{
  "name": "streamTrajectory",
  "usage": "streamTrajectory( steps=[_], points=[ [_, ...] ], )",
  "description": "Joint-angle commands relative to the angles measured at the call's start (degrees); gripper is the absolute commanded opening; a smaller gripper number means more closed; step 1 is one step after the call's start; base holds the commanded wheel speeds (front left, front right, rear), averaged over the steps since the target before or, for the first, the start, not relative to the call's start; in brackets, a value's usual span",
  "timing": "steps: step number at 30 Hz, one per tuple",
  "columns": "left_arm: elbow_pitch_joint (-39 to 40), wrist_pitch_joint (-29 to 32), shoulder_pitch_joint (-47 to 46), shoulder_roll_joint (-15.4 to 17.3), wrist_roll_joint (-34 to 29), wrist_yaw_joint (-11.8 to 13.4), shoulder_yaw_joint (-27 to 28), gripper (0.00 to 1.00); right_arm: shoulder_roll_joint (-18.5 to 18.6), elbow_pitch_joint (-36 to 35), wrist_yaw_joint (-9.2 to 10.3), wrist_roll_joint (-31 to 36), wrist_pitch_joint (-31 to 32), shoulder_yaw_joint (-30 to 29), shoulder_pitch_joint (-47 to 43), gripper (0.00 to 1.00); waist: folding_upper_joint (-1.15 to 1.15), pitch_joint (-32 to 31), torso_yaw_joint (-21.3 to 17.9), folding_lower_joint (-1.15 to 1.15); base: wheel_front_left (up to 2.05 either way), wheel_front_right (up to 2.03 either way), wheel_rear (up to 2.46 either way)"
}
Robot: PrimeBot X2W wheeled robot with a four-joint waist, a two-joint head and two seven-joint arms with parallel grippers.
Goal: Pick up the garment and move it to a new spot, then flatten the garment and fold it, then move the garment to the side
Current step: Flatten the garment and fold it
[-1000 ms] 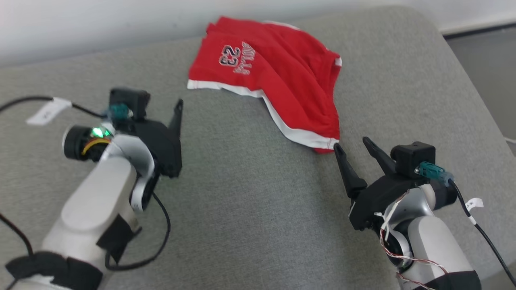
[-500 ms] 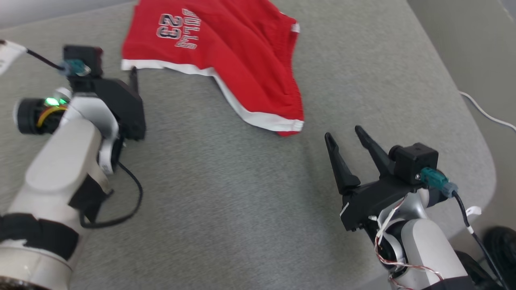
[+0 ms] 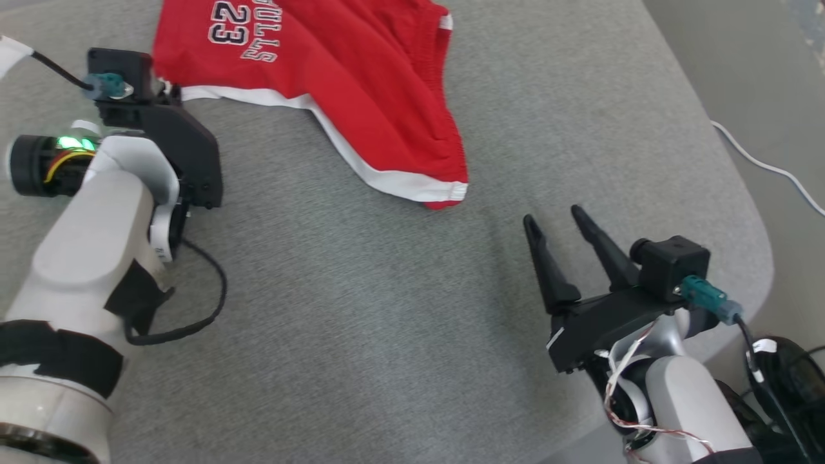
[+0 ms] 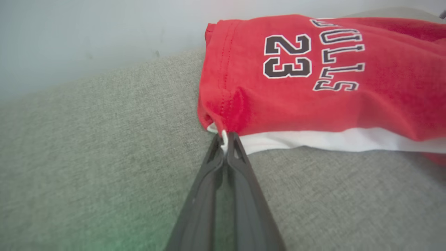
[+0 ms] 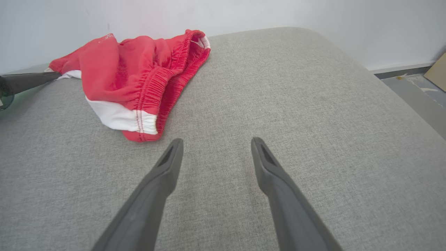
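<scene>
Since the first job is a lift, my left claw (image 4: pixel 226 141) is pinched shut on the white-hemmed corner (image 4: pixel 223 130) of the red garment (image 4: pixel 313 87), a thin edge that is easy to nip. The rest of it lies rumpled on the grey cushion (image 3: pixel 361 309), toward the far side. My right claw (image 3: pixel 553 216) hangs open and empty, near the waistband corner (image 5: pixel 148 123) but apart. It is probably staged for a second grip, so the cloth lifts spread rather than bunched.

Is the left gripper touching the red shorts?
Touching. In the left wrist view the left gripper is shut on the white-trimmed corner of the red shorts.
</scene>
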State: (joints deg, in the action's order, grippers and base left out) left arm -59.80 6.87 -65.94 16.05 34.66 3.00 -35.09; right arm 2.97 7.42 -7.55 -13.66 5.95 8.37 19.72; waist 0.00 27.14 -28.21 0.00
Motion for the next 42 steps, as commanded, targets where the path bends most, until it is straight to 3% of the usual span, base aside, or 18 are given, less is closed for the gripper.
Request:
streamTrajectory(
  steps=[1, 11, 19, 24, 28, 31, 34, 35, 36, 37, 42],
  points=[
    [-0.46, -1.03, 1.62, -0.71, 0.74, -0.40, 0.13, 0.00, -0.13, -0.45, 0.13, 0.45, -0.08, -0.90, -0.16, 1.00, 0.00, -0.46, 2.04, 0.00, 0.00, 0.00, 0.00],
    [2.91, -12.57, 14.35, -2.96, 7.81, -0.21, 6.28, 0.00, 0.10, -4.29, 0.13, 4.15, 3.06, -8.09, -2.58, 1.00, 0.00, -7.85, 11.72, 0.00, 0.00, 0.00, 0.00],
    [11.93, -15.17, 27.74, -2.25, 11.88, 0.78, 8.83, 0.00, 0.61, -7.43, 0.13, 5.43, 6.82, -11.71, -6.60, 1.00, 0.00, -15.22, 16.03, 0.00, 0.00, 0.00, 0.00],
    [23.89, -14.51, 38.07, -0.32, 13.28, 4.80, 9.68, 0.00, 0.61, -9.47, 0.13, 5.63, 9.11, -13.29, -9.52, 1.00, 0.00, -19.12, 17.53, 0.00, 0.00, 0.00, 0.00],
    [36.39, -12.54, 47.39, 1.17, 13.77, 9.90, 9.90, 0.00, 0.60, -10.97, 0.13, 5.64, 10.32, -14.48, -11.79, 1.00, 0.00, -21.36, 18.54, 0.00, 0.00, 0.00, 0.00],
    [49.95, -9.93, 56.06, 2.52, 14.51, 14.94, 9.74, 0.00, 0.61, -12.36, 0.13, 5.53, 11.23, -15.80, -13.66, 1.00, 0.00, -22.81, 19.58, 0.00, 0.00, 0.00, 0.00],
    [57.63, -8.67, 59.97, 4.11, 13.46, 17.58, 8.81, 0.00, 0.65, -13.32, 0.13, 5.71, 12.01, -16.84, -14.82, 1.00, 0.00, -23.23, 20.44, 0.00, 0.00, 0.00, 0.00],
    [58.92, -8.28, 60.77, 4.72, 12.73, 17.67, 8.03, 0.15, 0.70, -13.36, 0.13, 5.71, 12.27, -16.97, -15.13, 1.00, 0.00, -23.25, 20.70, 0.00, 0.00, 0.00, 0.00],
    [59.86, -8.38, 61.21, 4.95, 12.17, 17.66, 7.52, 0.45, 0.87, -13.27, 0.13, 5.85, 12.68, -16.76, -15.31, 1.00, 0.00, -23.26, 20.93, 0.00, 0.00, 0.00, 0.00],
    [59.76, -8.26, 61.45, 5.30, 11.72, 17.31, 6.73, 1.00, 0.98, -13.06, 0.13, 5.81, 13.03, -16.47, -15.35, 1.00, 0.00, -23.32, 21.16, 0.00, 0.00, 0.00, 0.00],
    [55.56, -8.39, 61.05, 6.43, 9.08, 15.75, 3.78, 1.00, 1.68, -11.49, 0.13, 4.67, 14.26, -13.81, -14.67, 1.00, 0.00, -23.58, 21.55, 0.00, 0.00, 0.00, 0.00]
  ],
)
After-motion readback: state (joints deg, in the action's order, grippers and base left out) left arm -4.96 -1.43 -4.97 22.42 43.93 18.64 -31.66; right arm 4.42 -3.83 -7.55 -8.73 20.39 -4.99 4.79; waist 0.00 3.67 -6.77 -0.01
